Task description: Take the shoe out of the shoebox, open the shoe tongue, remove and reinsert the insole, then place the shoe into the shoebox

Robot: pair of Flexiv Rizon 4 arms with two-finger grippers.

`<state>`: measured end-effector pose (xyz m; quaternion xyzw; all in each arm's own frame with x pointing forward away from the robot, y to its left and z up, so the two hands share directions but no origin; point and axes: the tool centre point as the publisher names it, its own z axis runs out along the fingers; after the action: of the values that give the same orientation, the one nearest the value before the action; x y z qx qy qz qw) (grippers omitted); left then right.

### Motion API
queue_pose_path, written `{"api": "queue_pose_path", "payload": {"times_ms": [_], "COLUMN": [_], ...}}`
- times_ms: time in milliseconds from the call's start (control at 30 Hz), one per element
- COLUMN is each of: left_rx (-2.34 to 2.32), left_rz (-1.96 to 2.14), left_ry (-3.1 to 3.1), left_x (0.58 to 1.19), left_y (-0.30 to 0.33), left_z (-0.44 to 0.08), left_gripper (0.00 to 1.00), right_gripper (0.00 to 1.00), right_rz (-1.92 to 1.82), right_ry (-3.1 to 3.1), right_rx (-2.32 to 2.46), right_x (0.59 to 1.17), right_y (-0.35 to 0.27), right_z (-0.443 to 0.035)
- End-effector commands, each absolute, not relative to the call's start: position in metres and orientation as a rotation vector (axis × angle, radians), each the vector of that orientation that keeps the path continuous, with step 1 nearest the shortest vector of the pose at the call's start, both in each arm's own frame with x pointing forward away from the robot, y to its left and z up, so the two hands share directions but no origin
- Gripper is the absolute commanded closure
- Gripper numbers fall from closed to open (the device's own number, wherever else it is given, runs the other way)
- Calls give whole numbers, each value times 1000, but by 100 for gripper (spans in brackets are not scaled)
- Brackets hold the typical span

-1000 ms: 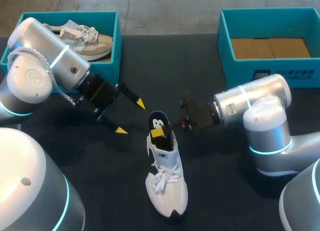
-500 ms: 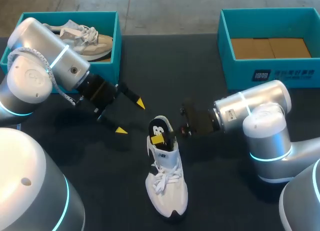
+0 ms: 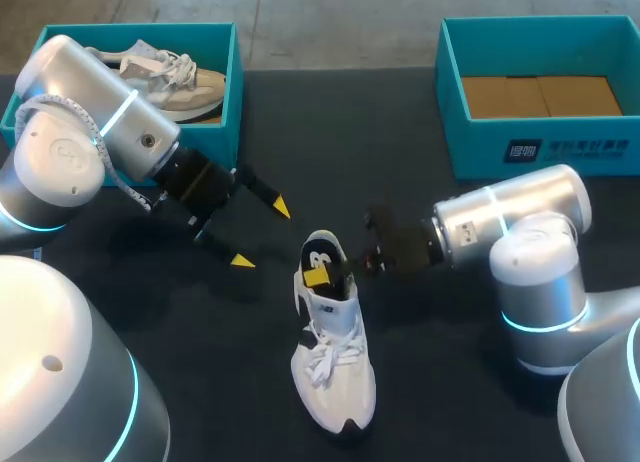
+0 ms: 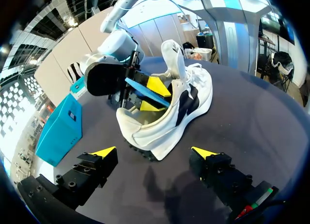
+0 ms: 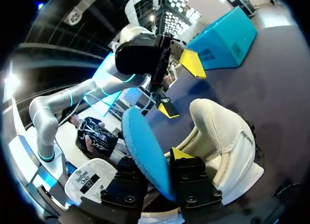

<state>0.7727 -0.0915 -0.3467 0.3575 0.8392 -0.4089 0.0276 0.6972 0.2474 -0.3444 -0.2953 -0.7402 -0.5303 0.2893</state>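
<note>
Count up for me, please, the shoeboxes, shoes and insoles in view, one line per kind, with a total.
Shoeboxes: 2, the left shoebox and the right shoebox.
Shoes: 2, the white shoe on the table and the beige shoe in the left shoebox.
Insoles: 1, the blue insole standing in the white shoe.
Total: 5.

Table [image 3: 420, 382]: dark matte top. At its far left corner stands a teal open-topped box [image 3: 236, 92], its long side running along the far edge. Inside lies a beige sneaker [image 3: 195, 87] with white laces, toe toward the wall of the box nearest the table's middle; the heel end is only partly visible, and only a bit of the box floor can be seen.
</note>
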Motion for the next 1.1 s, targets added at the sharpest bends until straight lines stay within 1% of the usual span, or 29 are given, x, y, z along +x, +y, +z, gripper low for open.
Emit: {"api": "queue_pose_path", "payload": {"times_ms": [33, 167, 233, 433, 500, 567, 633, 667, 700, 1100], "left_rx": [1105, 1105, 1105, 1105, 1105, 1105, 1105, 1105, 1105, 1105], "left_rz": [-1258, -1258, -1258, -1258, -1258, -1258, -1258, -1258, -1258, -1258], "left_ry": [2594, 2594, 2594, 2594, 2594, 2594, 2594, 2594, 2594, 2594], "left_x": [773, 773, 773, 773, 773, 773, 773, 773, 773, 773], "left_y": [-92, -92, -92, -92, -92, -92, -92, -92, -92, -92], "left_z": [-347, -347, -347, -347, -347, -347, -347, -347, -347, -347], "left_gripper": [0, 0, 0, 0, 0, 0, 0, 0, 0, 0], "right_gripper": [76, 78, 76, 75, 72, 67, 73, 88, 100, 100], "right_rz": [-1419, -1425, -1429, -1427, -1424, -1430, -1435, -1438, -1437, -1332], "right_ry": [-1989, -1998, -2001, -2006, -2004, -2001, -1997, -1991, -1986, -1957], "right_rx": [-793, -787, -785, -777, -781, -786, -788, -792, -798, -928], "right_x": [696, 699, 701, 705, 706, 706, 708, 709, 710, 713], "right_y": [245, 246, 246, 248, 248, 247, 245, 245, 244, 244], "right_z": [-338, -335, -334, -334, -335, -336, -337, -337, -338, -349]}}
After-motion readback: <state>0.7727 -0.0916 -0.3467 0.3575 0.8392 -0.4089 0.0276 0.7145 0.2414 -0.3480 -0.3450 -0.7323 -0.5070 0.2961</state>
